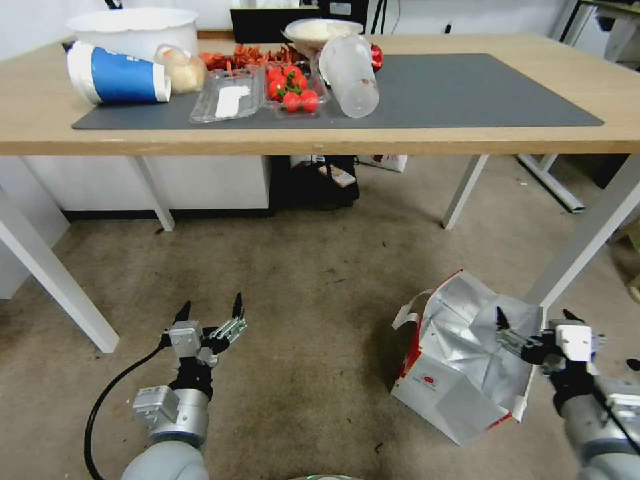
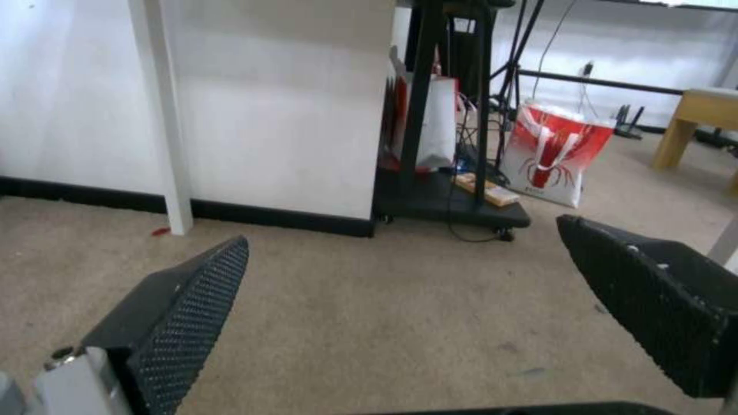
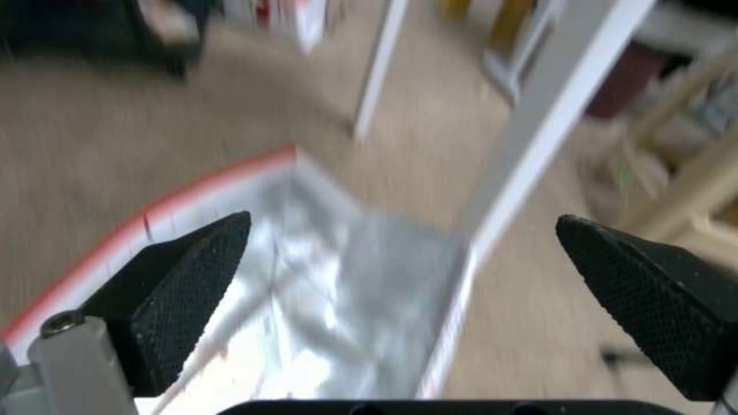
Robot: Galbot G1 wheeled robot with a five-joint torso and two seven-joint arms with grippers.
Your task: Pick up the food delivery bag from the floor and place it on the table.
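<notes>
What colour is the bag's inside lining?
Silver foil, clearest in the head view on the food delivery bag.

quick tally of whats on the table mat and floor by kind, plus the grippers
White paper food delivery bag with silver foil lining, on the carpet: 1
Clear plastic food trays on the dark grey mat (one of red tomatoes, one holding something white): 2
Tipped-over cups (blue-and-white paper, clear plastic): 2
Grippers, fingers open (left gripper, right gripper): 2
Total: 7

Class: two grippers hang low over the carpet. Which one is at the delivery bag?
The right gripper, jaws open over the food delivery bag; the left gripper is over bare floor.
</notes>
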